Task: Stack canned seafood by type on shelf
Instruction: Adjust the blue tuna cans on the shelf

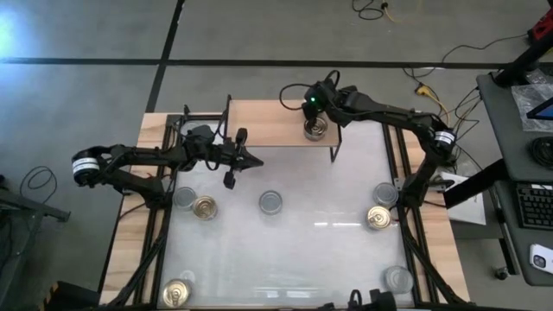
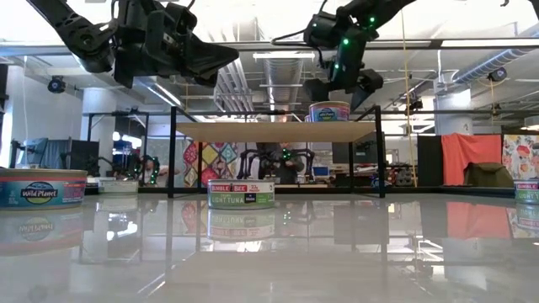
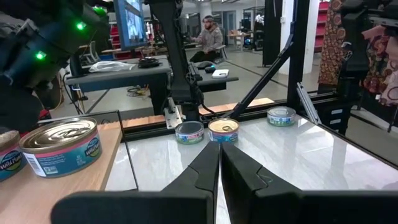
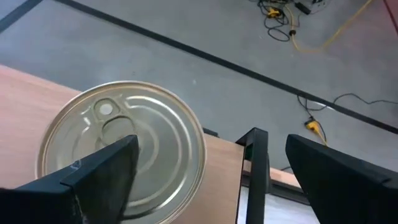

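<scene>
A glossy white table [image 1: 285, 250] stands on grey workshop floor. The shelf [image 1: 268, 130] runs lengthwise across its far edge, two tins [image 1: 316, 130] upright by the spread right gripper [image 1: 318, 111]. The left gripper [image 1: 251, 161] hovers pressed together, empty.

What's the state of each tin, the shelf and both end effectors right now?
One tin on shelf: upright on the plank, lid sealed, pull tab flat.
Shelf: standing, holds two tins.
Right end effector: open, above a shelf tin, not gripping.
Left end effector: shut, empty, above the table by the shelf's front edge.
Gold tin: upright on the table, unstacked.
Silver tin: upright on the table, unstacked.
</scene>
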Controlling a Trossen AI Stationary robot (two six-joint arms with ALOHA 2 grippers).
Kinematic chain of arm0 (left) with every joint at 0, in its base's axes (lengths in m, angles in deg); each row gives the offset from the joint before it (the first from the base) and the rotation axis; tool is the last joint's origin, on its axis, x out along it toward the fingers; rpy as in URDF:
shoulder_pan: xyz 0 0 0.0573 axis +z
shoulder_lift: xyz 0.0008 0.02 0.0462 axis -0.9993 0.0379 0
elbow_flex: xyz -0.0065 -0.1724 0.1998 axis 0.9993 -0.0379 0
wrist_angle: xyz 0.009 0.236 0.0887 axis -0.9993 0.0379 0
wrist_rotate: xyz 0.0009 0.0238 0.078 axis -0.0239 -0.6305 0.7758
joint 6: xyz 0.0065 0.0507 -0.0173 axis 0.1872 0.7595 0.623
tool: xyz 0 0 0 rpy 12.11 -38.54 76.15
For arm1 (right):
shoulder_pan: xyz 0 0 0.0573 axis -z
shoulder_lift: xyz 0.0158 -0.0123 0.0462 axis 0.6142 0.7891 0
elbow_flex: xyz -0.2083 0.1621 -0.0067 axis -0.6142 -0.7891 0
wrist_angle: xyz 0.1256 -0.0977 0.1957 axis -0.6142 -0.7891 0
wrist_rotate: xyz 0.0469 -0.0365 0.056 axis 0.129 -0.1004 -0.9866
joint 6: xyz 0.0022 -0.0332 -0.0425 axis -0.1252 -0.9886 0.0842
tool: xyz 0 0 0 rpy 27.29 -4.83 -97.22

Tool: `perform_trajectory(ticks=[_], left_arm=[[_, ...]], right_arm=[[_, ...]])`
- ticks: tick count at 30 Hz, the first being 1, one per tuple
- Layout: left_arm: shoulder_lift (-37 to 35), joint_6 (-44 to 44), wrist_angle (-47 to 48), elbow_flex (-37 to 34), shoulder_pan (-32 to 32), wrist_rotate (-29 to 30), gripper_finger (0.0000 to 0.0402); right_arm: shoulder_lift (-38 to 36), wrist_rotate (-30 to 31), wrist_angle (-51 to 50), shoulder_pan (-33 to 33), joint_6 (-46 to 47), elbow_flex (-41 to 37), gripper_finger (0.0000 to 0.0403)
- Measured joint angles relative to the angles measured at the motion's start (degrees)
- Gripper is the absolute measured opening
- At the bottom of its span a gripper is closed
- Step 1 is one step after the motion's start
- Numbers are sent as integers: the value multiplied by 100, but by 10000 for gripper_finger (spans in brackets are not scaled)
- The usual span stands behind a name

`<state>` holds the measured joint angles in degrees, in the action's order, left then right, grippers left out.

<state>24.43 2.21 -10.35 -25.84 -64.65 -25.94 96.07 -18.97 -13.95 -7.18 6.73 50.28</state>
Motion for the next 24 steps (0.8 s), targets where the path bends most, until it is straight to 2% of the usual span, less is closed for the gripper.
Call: perform_trajectory(ticks=[7, 19, 24], left_arm=[[0, 1, 0, 0, 0, 0, 0], [0, 2, 2, 0, 0, -2, 0], [0, 22, 7, 0, 0, -2, 0]], right_arm=[[-11, -404, 13, -30, 114, 0, 398], [-76, -452, -17, -84, 40, 15, 398], [-356, -446, 1, -252, -114, 188, 398]])
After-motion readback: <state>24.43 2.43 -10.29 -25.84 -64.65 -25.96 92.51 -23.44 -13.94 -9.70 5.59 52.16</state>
